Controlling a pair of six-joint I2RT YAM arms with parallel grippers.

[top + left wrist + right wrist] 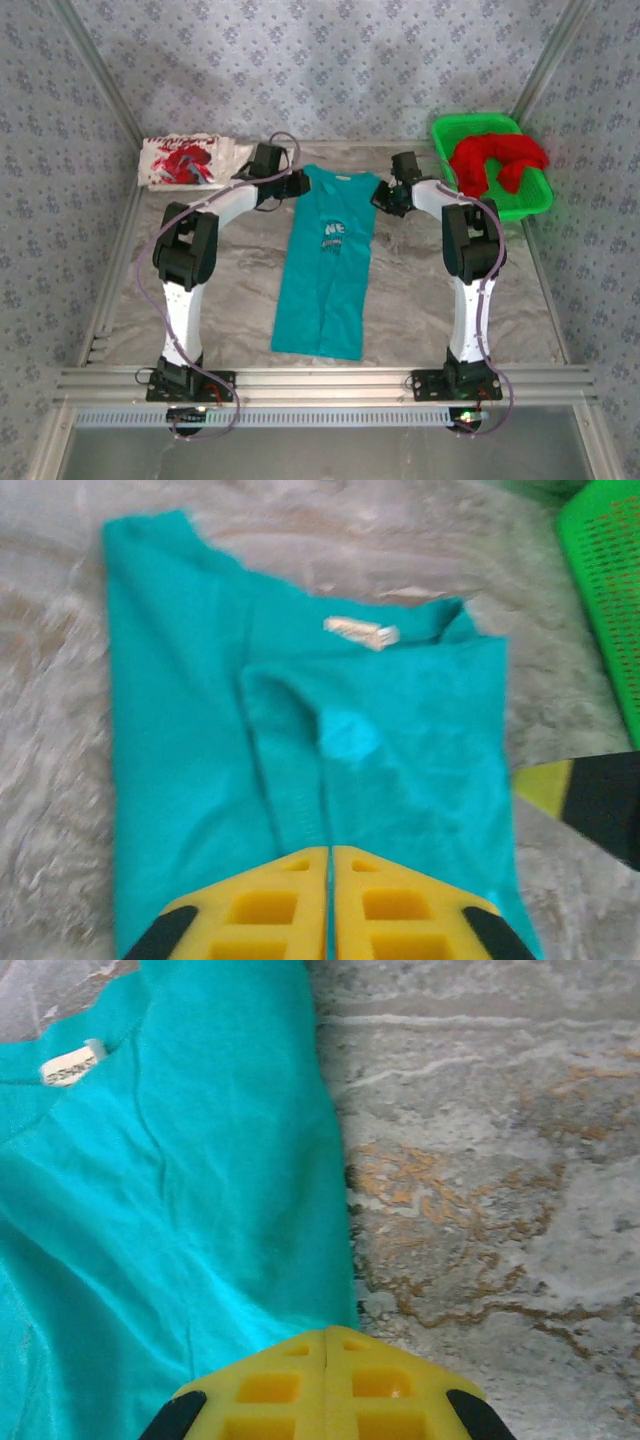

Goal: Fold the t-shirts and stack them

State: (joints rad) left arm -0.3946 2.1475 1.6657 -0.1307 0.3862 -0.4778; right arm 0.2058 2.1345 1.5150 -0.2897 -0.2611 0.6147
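Note:
A teal t-shirt (325, 265) lies on the table as a long narrow strip, collar toward the back. My left gripper (298, 186) is at its top left corner. In the left wrist view its jaws (330, 850) are almost together, with a sliver of teal cloth (200, 730) visible below between them. My right gripper (386, 198) is at the shirt's top right edge. In the right wrist view it (327, 1330) is shut where the teal hem (150, 1210) runs under the tips. A folded white t-shirt with red print (185, 160) lies at the back left. A red t-shirt (495, 158) is heaped in the basket.
The green plastic basket (530, 205) stands at the back right, and its wall (605, 570) shows in the left wrist view. Aluminium rails frame the marbled table (420, 300). Patterned walls close in the back and the sides.

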